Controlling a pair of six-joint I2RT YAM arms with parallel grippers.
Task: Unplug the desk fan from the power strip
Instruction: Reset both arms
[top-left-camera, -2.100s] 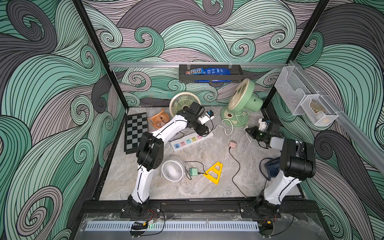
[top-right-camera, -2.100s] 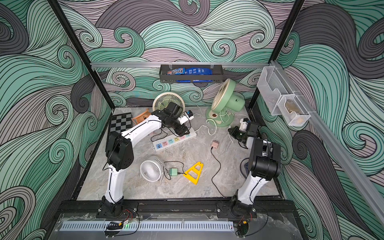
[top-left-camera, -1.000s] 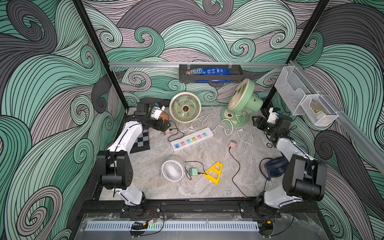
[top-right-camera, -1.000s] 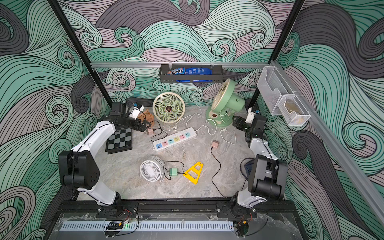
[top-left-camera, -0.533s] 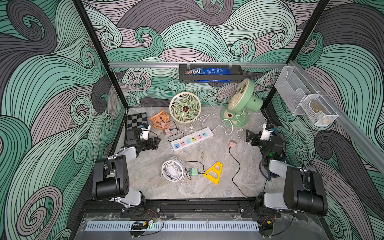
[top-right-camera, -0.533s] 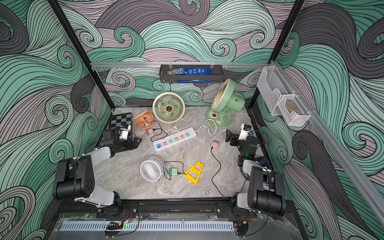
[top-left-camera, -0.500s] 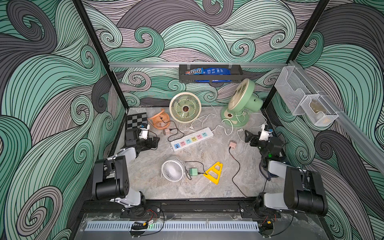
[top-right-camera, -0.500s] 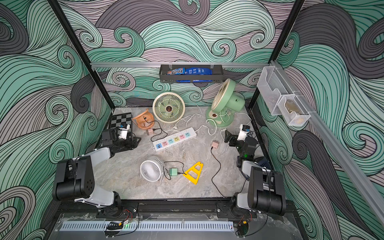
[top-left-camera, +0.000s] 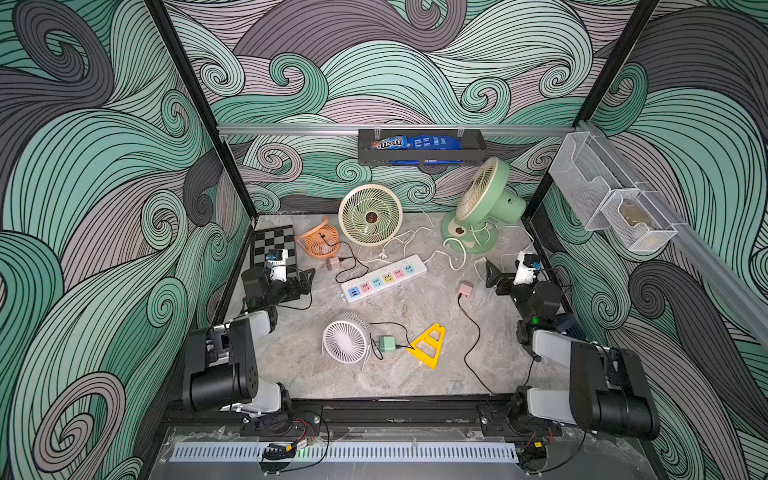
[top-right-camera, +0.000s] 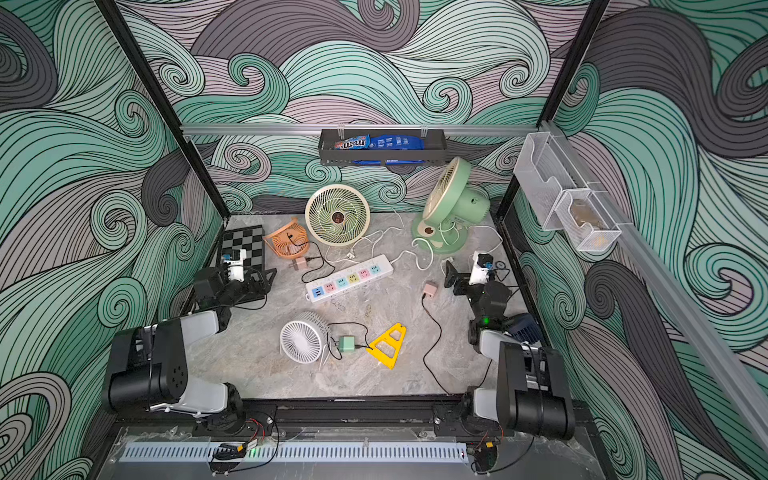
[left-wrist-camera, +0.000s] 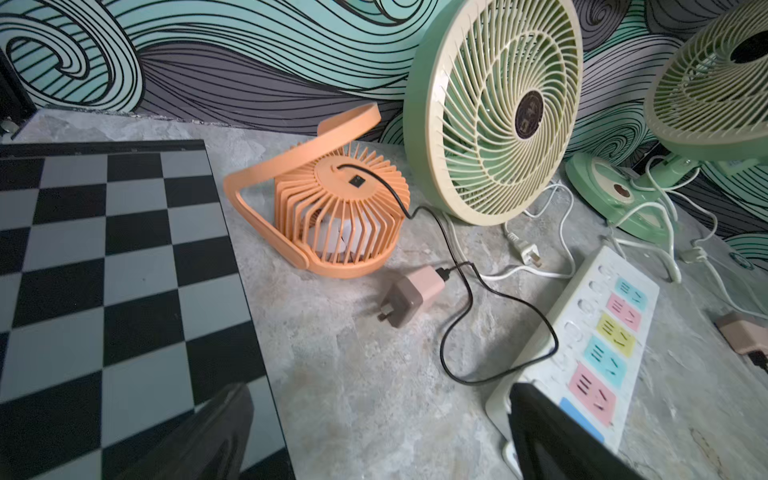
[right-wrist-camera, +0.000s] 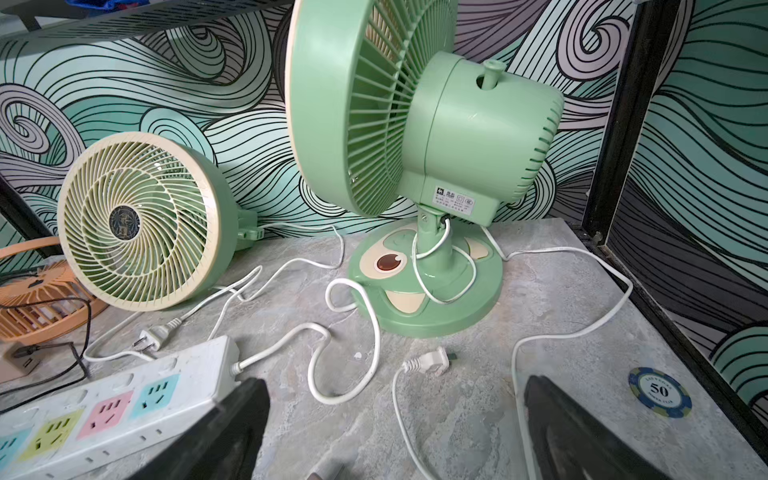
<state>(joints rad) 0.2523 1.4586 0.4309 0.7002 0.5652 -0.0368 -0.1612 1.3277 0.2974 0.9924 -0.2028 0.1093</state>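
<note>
The strip (top-left-camera: 384, 282), sockets bare, lies lengthwise between the tools, its blue end near the left tool (top-left-camera: 305, 281), the right tool (top-left-camera: 493, 279) farther off; both gape empty.

**Readable marks: a candy bag and a chip**

The candy bag (top-left-camera: 388, 144) in the black shelf (top-left-camera: 419, 157) on the far wall reads "m&m's" in both top views. The blue poker chip (right-wrist-camera: 659, 391) at the right edge shows "50"; its rim lettering is too small to read. So is the label (right-wrist-camera: 454, 194) on the green fan (right-wrist-camera: 457, 124).
</note>
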